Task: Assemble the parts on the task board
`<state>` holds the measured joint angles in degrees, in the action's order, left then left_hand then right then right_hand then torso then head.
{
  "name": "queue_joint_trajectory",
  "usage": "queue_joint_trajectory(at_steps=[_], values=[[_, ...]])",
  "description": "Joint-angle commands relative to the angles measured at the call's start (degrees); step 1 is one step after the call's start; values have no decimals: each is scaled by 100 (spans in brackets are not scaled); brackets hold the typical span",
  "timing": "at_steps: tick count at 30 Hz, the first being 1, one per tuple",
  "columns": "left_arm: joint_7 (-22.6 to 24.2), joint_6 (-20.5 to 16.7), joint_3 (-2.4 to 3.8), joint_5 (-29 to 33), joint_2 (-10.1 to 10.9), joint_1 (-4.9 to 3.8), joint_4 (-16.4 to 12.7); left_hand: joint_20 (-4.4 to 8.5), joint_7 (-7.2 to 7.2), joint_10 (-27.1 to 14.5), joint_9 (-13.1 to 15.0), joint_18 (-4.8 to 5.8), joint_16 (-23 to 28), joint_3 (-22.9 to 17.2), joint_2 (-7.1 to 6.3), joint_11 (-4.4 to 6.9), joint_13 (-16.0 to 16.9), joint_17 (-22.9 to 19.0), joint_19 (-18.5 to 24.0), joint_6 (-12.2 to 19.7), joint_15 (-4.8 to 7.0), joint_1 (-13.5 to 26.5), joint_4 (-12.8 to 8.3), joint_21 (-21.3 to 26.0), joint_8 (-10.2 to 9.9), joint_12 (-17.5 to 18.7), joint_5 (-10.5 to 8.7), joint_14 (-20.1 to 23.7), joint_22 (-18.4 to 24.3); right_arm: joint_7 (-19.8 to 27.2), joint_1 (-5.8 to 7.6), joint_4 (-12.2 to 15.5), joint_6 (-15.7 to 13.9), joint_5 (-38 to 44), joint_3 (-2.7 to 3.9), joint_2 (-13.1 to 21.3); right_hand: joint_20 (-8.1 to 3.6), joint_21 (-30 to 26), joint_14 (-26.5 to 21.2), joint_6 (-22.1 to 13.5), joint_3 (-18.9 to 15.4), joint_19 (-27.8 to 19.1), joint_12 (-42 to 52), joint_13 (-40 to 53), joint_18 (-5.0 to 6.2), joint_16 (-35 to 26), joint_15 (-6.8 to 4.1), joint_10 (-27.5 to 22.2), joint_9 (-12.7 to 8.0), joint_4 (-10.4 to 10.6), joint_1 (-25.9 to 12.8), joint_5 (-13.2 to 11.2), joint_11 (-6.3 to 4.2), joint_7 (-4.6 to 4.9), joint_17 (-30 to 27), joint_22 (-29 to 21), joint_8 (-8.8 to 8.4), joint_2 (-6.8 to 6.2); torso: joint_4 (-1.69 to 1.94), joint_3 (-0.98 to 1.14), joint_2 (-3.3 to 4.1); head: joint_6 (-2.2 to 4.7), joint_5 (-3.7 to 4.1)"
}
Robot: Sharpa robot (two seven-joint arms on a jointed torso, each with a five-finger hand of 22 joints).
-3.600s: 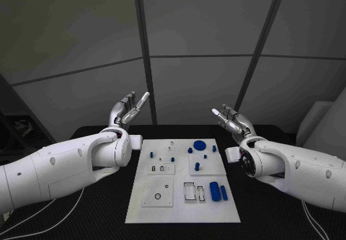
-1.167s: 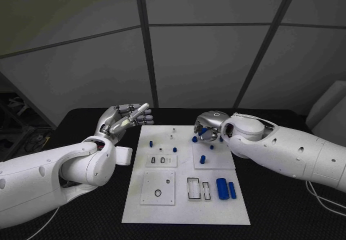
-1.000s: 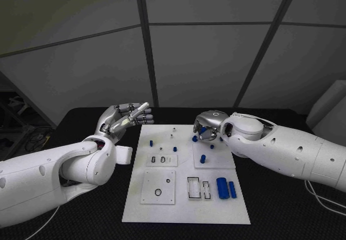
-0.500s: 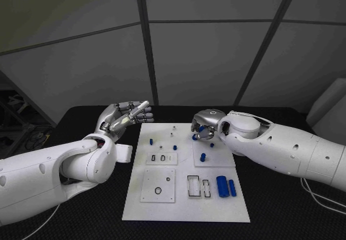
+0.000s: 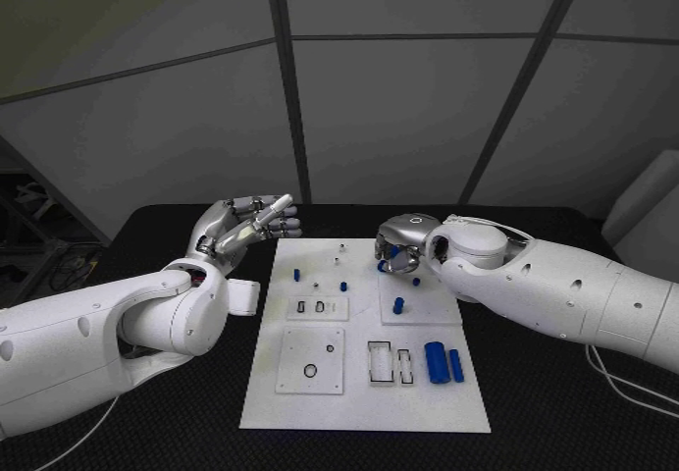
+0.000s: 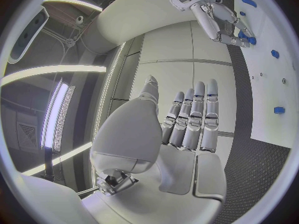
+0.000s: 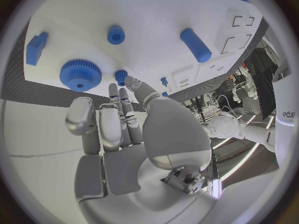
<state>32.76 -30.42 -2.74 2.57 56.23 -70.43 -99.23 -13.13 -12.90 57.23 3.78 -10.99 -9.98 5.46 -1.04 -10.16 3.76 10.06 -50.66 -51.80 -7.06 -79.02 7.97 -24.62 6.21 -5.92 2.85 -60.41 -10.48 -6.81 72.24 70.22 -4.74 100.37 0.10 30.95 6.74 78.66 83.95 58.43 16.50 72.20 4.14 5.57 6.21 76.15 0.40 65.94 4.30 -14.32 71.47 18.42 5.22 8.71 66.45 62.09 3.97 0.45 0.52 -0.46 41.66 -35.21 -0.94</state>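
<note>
The white task board (image 5: 365, 397) lies in the middle of the black table. My right hand (image 5: 400, 245) hovers over its far right corner, fingers pointing down with nothing in them. Just beyond its fingertips (image 7: 117, 95) are a blue gear (image 7: 80, 74) and a small blue peg (image 7: 121, 76). A round blue knob (image 7: 116, 35), a blue cylinder (image 7: 196, 45) and a blue block (image 7: 36, 48) lie farther out. My left hand (image 5: 248, 224) is raised off the board's far left corner, fingers straight and empty (image 6: 187, 124). Two blue cylinders (image 5: 443, 362) lie at the board's near right.
Small blue pegs (image 5: 342, 287) stand in the board's far half, and another (image 5: 397, 306) stands in the right plate. Rectangular slots (image 5: 380, 362) and a ring recess (image 5: 309, 372) sit in the near half. Black table (image 5: 170, 412) surrounds the board.
My right hand has come down from a raised pose to the board's far right corner and edged slightly left over the gear. The left hand stays raised. The camera has shifted.
</note>
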Motion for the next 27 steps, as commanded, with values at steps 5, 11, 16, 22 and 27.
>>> queue_joint_trajectory(at_steps=[5, 11, 16, 22, 27], values=[[4, 49, 7, -21, -13, -11, 7, -22, -6, -53, -5, 59, 31, 23, 63, -3, -8, 5, 5, 37, -33, 4, -1, 29, -23, 21, 16, 4, 8, 71, 11, -62, 151, 2, 2, -41, 10, 30, 239, 60, 47, 46, 12, 5, -108, 45, 23, 49, 9, 9, -33, -30, 5, 11, 7, 11, 15, -55, 3, 0, 4, -28, 6], [1, 52, 7, -19, -18, -11, 16, -23, -8, -58, -5, 59, 33, 22, 72, -5, -8, 8, 4, 40, -33, 0, -5, 29, -27, 26, 16, -1, 9, 83, 11, -94, 156, -6, 1, -58, 11, 35, 237, 77, 84, 42, 7, 4, -108, 57, 25, 61, 11, 24, -40, -28, 6, 16, 14, 17, 17, -48, -5, -2, 9, -38, -12], [-4, 54, 7, 2, -28, -11, 24, -23, -9, -62, -4, 58, 35, 20, 80, -6, -8, 10, 4, 42, -33, -1, -6, 28, -30, 29, 16, -4, 10, 94, 10, -126, 205, -15, 0, -82, 13, 47, 233, 112, 166, 37, -3, 1, -109, 76, 27, 80, 16, 37, -29, -23, 12, 28, 22, 30, 20, -36, -3, -1, 8, -70, 2], [-10, 54, 7, 10, -30, -11, 25, -24, -13, -69, -3, 58, 41, 18, 103, -8, -7, 15, 2, 44, -34, -1, -9, 27, -37, 35, 16, -12, 11, 101, 10, -160, 239, -31, -1, -107, 10, 71, 222, 186, 384, 20, -9, -2, -107, 101, 27, 140, 26, 25, 58, -85, 10, 36, 21, 51, 27, 1, -1, -2, 10, -86, 14], [-11, 54, 8, 29, -34, -11, 28, -24, -16, -72, -2, 57, 46, 17, 123, -10, -6, 20, 1, 44, -34, 0, -10, 27, -42, 39, 15, -19, 13, 117, 10, -195, 246, -37, -1, -127, 9, 90, 217, 213, 514, 12, -17, -6, -108, 116, 30, 165, 28, 23, 91, -110, 11, 40, 23, 71, 21, 0, 2, -4, 15, -88, 6]])
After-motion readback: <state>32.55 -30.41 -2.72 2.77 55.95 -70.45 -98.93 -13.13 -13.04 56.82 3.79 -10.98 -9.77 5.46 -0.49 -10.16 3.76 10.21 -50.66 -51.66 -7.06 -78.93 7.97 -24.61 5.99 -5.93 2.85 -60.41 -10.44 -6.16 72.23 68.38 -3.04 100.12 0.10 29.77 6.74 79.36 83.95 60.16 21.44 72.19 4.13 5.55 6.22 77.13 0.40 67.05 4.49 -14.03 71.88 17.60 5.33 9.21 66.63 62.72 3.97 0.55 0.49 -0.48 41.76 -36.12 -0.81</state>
